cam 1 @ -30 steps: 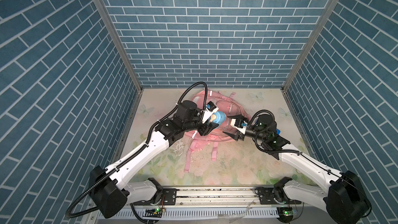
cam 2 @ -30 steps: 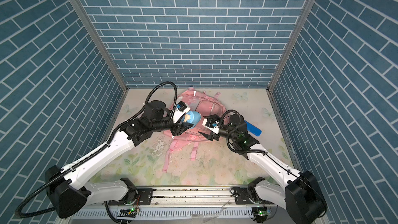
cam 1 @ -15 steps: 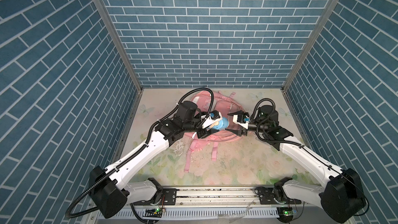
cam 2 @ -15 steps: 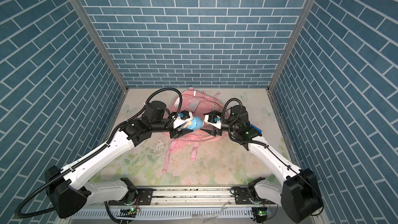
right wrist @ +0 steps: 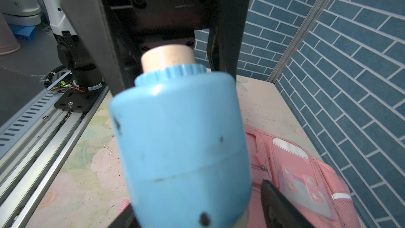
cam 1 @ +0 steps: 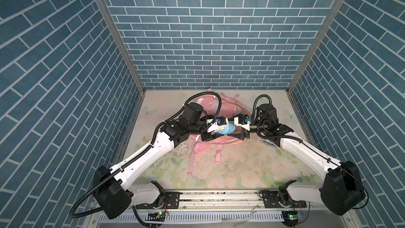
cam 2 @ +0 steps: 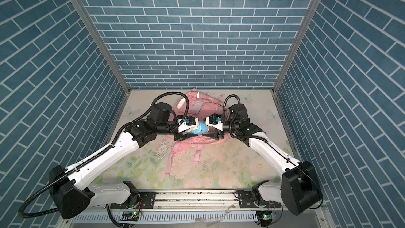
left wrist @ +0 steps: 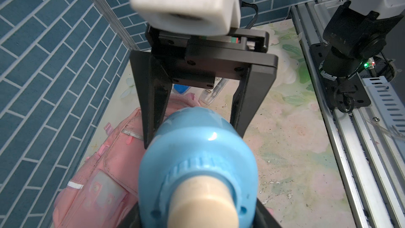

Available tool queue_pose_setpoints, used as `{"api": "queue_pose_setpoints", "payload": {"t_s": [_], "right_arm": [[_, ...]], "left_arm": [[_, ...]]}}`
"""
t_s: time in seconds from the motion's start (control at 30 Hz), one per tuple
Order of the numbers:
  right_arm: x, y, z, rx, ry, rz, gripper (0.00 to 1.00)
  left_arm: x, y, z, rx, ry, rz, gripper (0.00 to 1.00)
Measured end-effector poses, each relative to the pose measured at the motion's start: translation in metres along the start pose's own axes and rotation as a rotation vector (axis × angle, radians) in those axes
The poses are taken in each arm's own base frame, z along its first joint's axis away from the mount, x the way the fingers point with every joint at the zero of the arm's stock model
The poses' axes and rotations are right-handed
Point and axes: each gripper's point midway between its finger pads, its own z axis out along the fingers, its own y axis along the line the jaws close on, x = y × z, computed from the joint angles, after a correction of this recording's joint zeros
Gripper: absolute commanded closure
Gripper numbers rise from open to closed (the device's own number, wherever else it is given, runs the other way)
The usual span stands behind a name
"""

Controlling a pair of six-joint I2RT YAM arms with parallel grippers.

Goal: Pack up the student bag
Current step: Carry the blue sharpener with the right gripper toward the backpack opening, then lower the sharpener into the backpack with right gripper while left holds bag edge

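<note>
The left arm and right arm have glossy white shells between bulky black joint housings. A ribbed black cable hose runs along the left arm. Each wrist carries a white camera block with a blue plug. The right gripper has black wedge-shaped fingers under a black crossbar with dark screws.

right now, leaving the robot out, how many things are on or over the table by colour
pink: 1, the bag
blue: 2, the bottle and a small blue item
clear: 1, a plastic case
total: 4
</note>
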Motion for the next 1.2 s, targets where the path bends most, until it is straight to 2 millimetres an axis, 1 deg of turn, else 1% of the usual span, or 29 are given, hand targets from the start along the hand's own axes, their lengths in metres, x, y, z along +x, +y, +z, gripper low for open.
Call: {"api": "queue_pose_setpoints", "payload": {"t_s": [0.3,0.4,0.53,0.63,0.73,0.93,1.03,1.07,1.13,1.2], "right_arm": [[0.0,0.008,0.0,-0.039,-0.008,0.028,0.26],[0.001,0.009,0.0,-0.044,-0.009,0.032,0.25],[0.005,0.01,0.004,-0.054,-0.004,0.043,0.25],[0.008,0.012,0.007,-0.064,0.001,0.053,0.26],[0.008,0.012,0.008,-0.066,-0.001,0.066,0.28],[0.004,0.011,0.009,-0.066,-0.014,0.076,0.26],[0.004,0.011,0.009,-0.066,-0.014,0.083,0.31],[0.003,0.011,0.009,-0.067,-0.016,0.081,0.35],[0.003,0.011,0.009,-0.065,-0.018,0.071,0.42],[0.003,0.01,0.009,-0.061,-0.017,0.055,0.5]], "left_arm": [[0.007,-0.005,0.008,0.037,0.023,0.05,0.69],[0.005,-0.005,0.01,0.037,0.027,0.071,0.69],[-0.004,-0.005,0.013,0.042,0.018,0.098,0.68],[-0.007,-0.006,0.014,0.044,0.02,0.12,0.68],[-0.007,-0.007,0.018,0.045,0.036,0.135,0.67],[0.0,-0.006,0.023,0.038,0.069,0.139,0.66],[0.0,-0.004,0.023,0.032,0.078,0.139,0.66],[0.0,-0.003,0.023,0.029,0.079,0.139,0.66],[0.0,-0.003,0.023,0.027,0.081,0.127,0.62],[0.0,-0.002,0.022,0.022,0.084,0.107,0.43]]}}
